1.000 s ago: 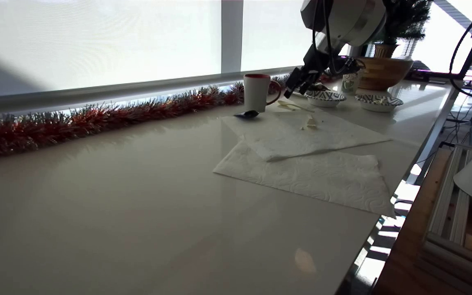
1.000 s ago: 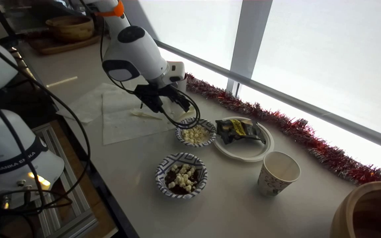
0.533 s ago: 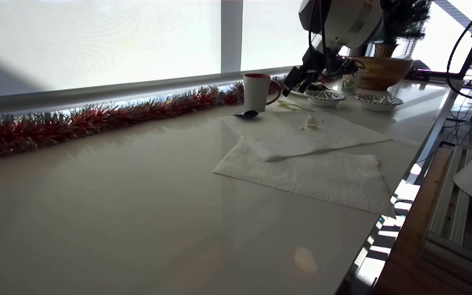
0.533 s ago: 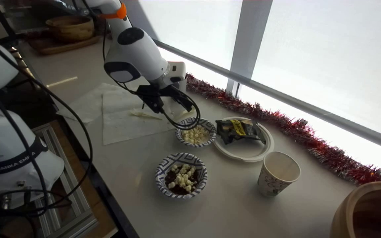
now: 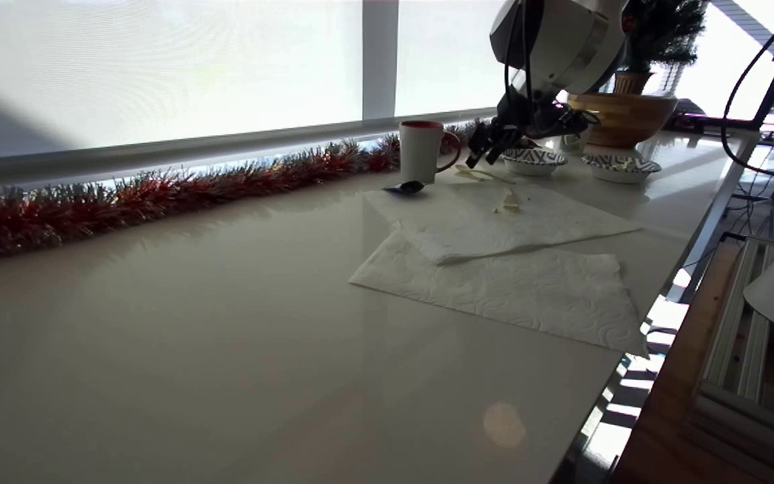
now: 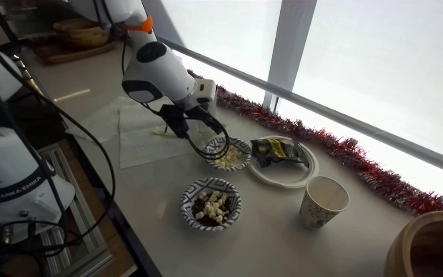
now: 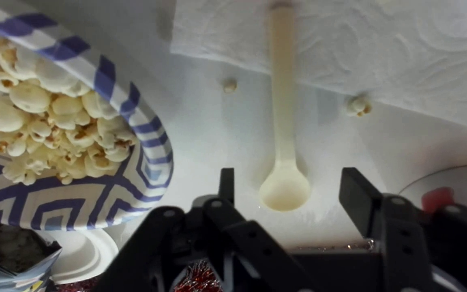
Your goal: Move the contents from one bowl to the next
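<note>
Your fingers [image 7: 359, 202] stand wide apart, holding nothing. In the wrist view, a spoon [image 7: 284, 134] reaches between them, touching neither

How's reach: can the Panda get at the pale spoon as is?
Likely yes: in the wrist view, the spoon lies with its head framed by the open gripper; nothing visible blocks the gap.

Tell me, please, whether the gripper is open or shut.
Open: in the wrist view, the fingertips of the gripper stand wide apart, and neither touches the pale spoon seen between them.
</note>
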You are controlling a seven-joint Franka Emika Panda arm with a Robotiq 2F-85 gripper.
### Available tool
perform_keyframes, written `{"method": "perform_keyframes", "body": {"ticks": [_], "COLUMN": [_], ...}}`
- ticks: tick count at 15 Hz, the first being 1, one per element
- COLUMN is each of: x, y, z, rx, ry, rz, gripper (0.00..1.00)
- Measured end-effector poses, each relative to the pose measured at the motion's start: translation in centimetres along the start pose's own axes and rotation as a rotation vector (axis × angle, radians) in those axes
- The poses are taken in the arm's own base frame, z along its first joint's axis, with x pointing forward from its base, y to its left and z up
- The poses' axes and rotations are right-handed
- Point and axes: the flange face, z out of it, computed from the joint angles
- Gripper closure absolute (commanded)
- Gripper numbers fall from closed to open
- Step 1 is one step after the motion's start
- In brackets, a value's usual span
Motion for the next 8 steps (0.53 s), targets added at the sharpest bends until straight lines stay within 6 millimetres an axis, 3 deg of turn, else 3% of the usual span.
{"method": "perform_keyframes", "body": {"ticks": [4, 7, 8], "x": [-0.58, -0.83, -0.93], "y": [0.15, 0.16, 0.14], "z": [0.45, 0.49, 0.5], "rx": [0.0, 0.001, 0.001], "ry": [-0.006, -0.011, -0.013], "rz": [0.014, 0.015, 0.015], "gripper": [0.71, 0.68, 0.72]}}
